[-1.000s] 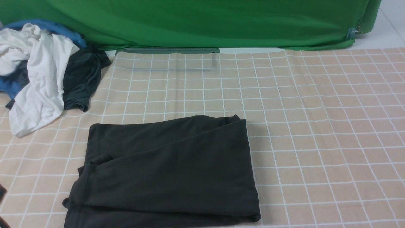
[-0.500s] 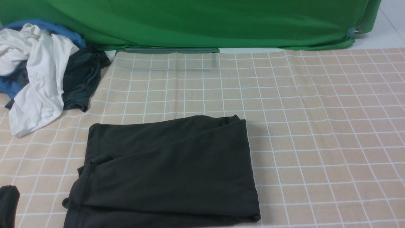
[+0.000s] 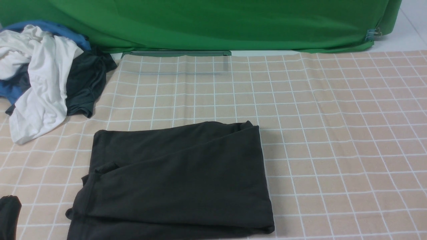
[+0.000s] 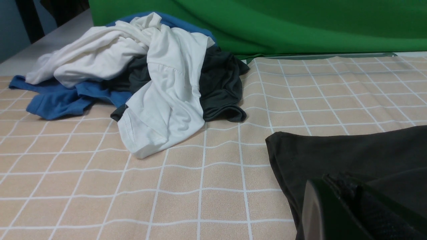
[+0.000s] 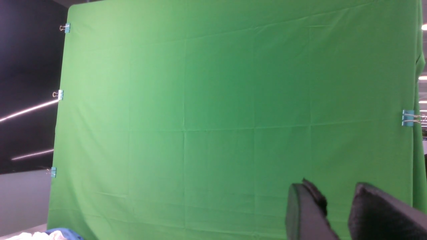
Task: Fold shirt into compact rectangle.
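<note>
The left claw (image 4: 347, 206) is sitting pressed together beside the folded shirt (image 3: 176, 180), holding nothing; the right claw (image 5: 337, 213) is hanging slightly spread, empty.

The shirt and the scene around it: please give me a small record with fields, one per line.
shirt: black, folded to a rough rectangle, flat on the checked tablecloth
print: hidden
clothes pile: white, blue and dark grey, far left, apart from shirt
left gripper: low beside the shirt's edge, holding nothing visible
right gripper: raised, faces green backdrop, fingers apart, empty
</note>
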`<state>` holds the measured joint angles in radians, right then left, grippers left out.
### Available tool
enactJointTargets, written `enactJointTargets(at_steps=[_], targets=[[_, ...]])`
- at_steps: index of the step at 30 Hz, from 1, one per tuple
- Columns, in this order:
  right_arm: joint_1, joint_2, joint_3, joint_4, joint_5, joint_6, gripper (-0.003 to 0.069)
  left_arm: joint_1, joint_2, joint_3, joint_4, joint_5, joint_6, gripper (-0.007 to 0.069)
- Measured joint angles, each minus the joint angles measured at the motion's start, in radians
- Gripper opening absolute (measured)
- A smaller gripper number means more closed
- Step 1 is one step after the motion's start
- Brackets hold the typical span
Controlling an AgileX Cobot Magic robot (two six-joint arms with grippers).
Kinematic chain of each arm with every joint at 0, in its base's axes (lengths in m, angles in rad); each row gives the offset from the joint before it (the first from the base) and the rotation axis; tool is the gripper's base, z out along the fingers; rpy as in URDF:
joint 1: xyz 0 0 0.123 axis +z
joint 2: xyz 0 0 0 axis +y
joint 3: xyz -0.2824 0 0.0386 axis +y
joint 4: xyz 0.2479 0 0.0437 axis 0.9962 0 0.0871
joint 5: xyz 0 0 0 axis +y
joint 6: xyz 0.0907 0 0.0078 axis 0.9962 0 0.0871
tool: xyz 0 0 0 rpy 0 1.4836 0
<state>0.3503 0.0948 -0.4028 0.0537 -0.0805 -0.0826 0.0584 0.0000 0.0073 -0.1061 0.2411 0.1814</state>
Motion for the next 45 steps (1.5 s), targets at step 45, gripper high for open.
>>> enactJointTargets(at_steps=[45], targets=[[-0.414,-0.095,0.412,0.000,0.327,-0.076,0.0247,0.000,0.000,0.000,0.020,0.002,0.000,0.0020]])
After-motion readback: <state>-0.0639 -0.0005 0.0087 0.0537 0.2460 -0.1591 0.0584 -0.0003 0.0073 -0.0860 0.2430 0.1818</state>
